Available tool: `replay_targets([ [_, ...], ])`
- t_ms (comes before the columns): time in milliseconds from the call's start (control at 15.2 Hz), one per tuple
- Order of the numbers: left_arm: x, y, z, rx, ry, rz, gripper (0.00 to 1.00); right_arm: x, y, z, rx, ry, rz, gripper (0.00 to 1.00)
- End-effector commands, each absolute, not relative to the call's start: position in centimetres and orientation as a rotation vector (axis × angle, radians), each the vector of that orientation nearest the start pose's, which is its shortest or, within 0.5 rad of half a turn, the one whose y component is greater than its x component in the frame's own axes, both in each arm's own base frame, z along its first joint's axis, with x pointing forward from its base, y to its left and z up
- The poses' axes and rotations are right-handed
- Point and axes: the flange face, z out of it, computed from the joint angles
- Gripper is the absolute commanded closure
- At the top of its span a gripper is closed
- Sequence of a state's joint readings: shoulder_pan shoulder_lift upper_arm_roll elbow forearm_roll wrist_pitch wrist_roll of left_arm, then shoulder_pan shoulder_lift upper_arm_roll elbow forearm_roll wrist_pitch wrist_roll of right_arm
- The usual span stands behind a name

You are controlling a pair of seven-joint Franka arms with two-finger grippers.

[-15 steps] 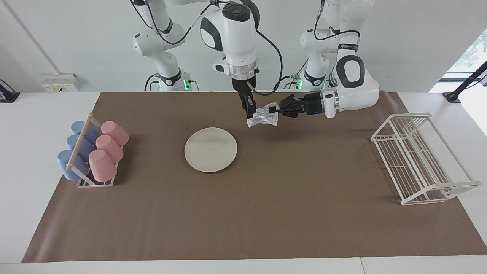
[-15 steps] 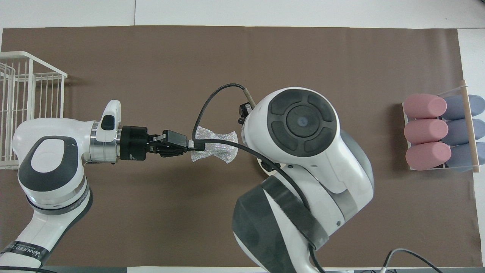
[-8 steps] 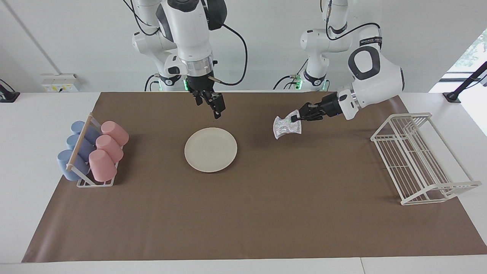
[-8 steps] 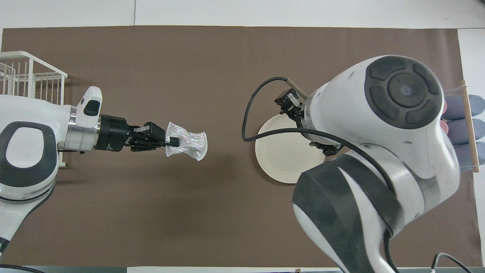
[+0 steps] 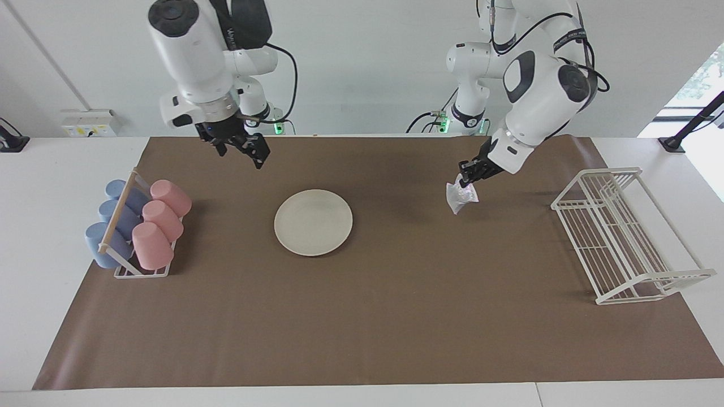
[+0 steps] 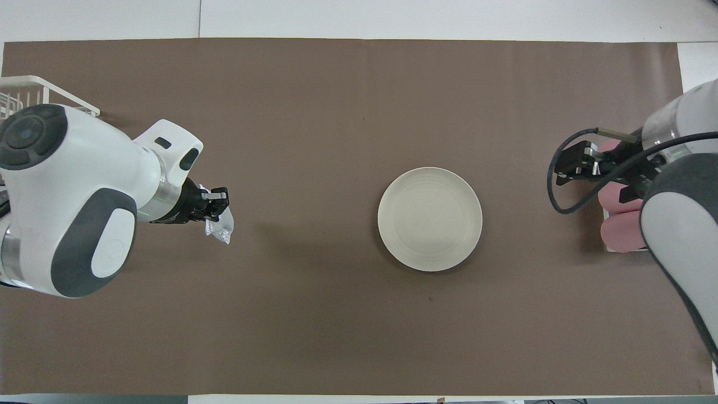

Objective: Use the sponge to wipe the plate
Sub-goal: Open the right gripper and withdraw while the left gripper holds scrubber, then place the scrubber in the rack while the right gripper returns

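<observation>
L gripper [image 5: 467,178] pinching sponge [image 5: 461,198], plate [image 5: 313,222] well apart

White wall [image 5: 367,68]; white table [image 5: 68,169] under brown mat [image 5: 396,316]; bright window [image 5: 701,79] at edge.

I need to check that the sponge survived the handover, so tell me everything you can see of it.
The sponge is a small silvery, glittery pad with a wrinkly mesh surface, bunched and crumpled. It hangs in the air from the left gripper, which pinches its upper end. It hangs over bare brown mat, toward the left arm's end of the table, apart from the plate. Nothing else touches it; the right gripper is off near the cup rack.
</observation>
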State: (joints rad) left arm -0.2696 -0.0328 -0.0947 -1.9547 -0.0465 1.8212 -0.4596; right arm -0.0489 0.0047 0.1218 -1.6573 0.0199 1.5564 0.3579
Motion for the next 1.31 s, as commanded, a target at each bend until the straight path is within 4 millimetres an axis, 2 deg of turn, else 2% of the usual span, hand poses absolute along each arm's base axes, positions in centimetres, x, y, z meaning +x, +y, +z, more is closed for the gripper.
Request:
replay_targets([
  [0, 50.6, -20.9, 49.1, -2.879, -0.083, 0.162, 1.00, 53.9, 3.5, 58.3, -3.128, 0.297, 0.194, 0.00],
  [131, 51.1, -21.8, 49.2, -2.685, -0.048, 0.162, 1.00, 54.0, 3.1, 58.6, -3.130, 0.201, 0.173, 0.00],
  [197, 51.2, -21.6, 49.0, -2.608, -0.037, 0.155, 1.00, 54.1, 3.1, 58.5, -3.131, 0.165, 0.170, 0.00],
  [394, 51.8, -19.6, 48.8, -2.380, -0.015, 0.092, 1.00, 54.2, 3.1, 58.6, -3.131, 0.081, 0.160, 0.00],
  [591, 53.0, -18.1, 47.3, -2.186, 0.011, 0.061, 1.00, 54.6, 2.8, 58.9, -3.140, -0.065, 0.147, 0.00],
  [853, 56.1, -15.9, 44.0, -1.923, 0.069, 0.006, 1.00, 54.7, 2.4, 59.1, -3.140, -0.104, 0.145, 0.00],
  [919, 57.2, -15.1, 42.6, -1.865, 0.088, 0.001, 1.00, 54.3, 2.4, 59.1, -3.140, -0.101, 0.162, 0.00],
  [1050, 59.2, -11.1, 41.7, -1.877, 0.066, 0.001, 1.00, 53.7, 2.0, 58.9, -3.138, -0.082, 0.214, 0.00],
  [1116, 59.9, -10.0, 41.3, -1.900, 0.076, -0.020, 1.00, 53.5, 1.7, 58.9, -3.136, -0.067, 0.227, 0.00],
  [1247, 61.1, -6.2, 40.4, -1.898, 0.087, -0.042, 1.00, 53.1, 1.3, 59.3, -3.137, -0.060, 0.224, 0.00],
])
